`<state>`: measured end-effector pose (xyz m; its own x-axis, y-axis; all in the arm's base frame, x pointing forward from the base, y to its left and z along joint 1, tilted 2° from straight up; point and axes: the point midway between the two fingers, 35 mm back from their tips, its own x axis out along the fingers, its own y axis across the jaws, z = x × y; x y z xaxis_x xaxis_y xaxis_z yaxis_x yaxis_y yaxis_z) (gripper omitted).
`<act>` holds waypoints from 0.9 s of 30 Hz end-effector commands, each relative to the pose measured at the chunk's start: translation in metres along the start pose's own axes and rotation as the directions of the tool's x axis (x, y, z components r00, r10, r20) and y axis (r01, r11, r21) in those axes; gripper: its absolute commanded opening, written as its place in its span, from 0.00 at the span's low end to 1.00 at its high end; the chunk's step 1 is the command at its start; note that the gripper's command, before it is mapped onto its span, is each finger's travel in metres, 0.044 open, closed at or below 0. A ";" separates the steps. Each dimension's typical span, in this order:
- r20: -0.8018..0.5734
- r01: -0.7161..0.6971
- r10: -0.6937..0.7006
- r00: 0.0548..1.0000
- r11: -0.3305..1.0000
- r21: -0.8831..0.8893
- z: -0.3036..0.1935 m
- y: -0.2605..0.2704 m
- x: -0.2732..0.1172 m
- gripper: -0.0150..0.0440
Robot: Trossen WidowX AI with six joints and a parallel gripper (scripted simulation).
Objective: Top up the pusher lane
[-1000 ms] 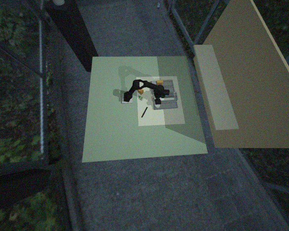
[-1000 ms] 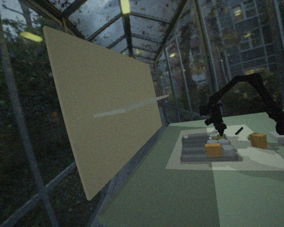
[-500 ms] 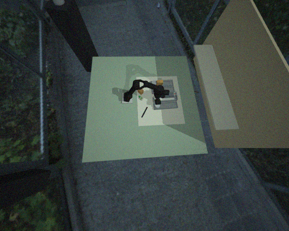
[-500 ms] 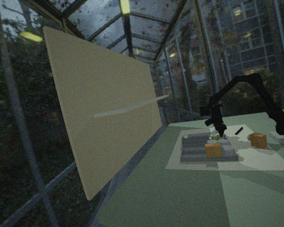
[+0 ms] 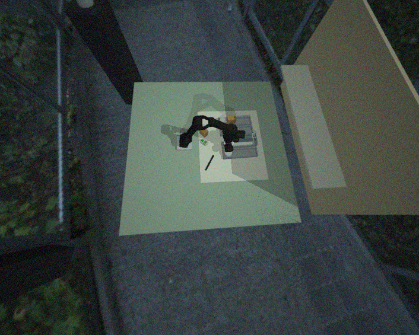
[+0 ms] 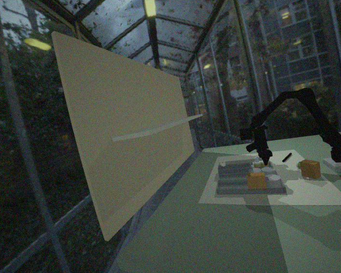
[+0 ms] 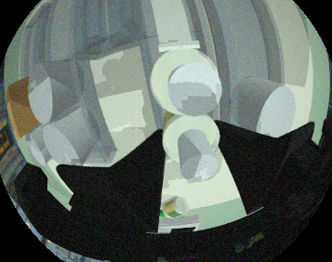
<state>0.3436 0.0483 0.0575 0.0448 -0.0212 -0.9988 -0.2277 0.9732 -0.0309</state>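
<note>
My gripper (image 5: 228,149) (image 6: 265,164) (image 7: 188,130) is shut on a jar with a pale round top and a grey-white knob (image 7: 191,137). It holds it upright or nearly so at the front end of the middle lane. The matching lane jar (image 7: 160,81) stands directly behind it; the tops look close together or touching. The pale pusher plate (image 7: 179,45) is right behind that jar. The black fingers hide the held jar's sides, and the front stop and jar bottoms are hidden. I cannot tell whether the held jar rests on the lane floor.
The grey tray (image 5: 247,152) (image 6: 231,188) has side lanes with grey-white cylinders (image 7: 41,99) (image 7: 276,111). An orange box (image 5: 231,119) (image 6: 256,180) stands in one. Another orange box (image 5: 203,133) (image 6: 310,168), a small green-marked jar (image 5: 203,141) (image 7: 176,206) and a black stick (image 5: 209,162) (image 6: 287,157) lie outside.
</note>
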 end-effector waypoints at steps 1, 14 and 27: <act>0.020 0.000 0.000 1.000 1.000 0.005 0.004 0.000 0.000 0.25; 0.020 0.000 0.000 1.000 1.000 0.005 0.001 0.000 0.000 0.25; 0.019 0.000 0.000 1.000 1.000 0.005 -0.001 0.000 0.000 0.25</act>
<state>0.3407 0.0476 0.0571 0.0509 -0.0203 -0.9985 -0.2267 0.9735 -0.0313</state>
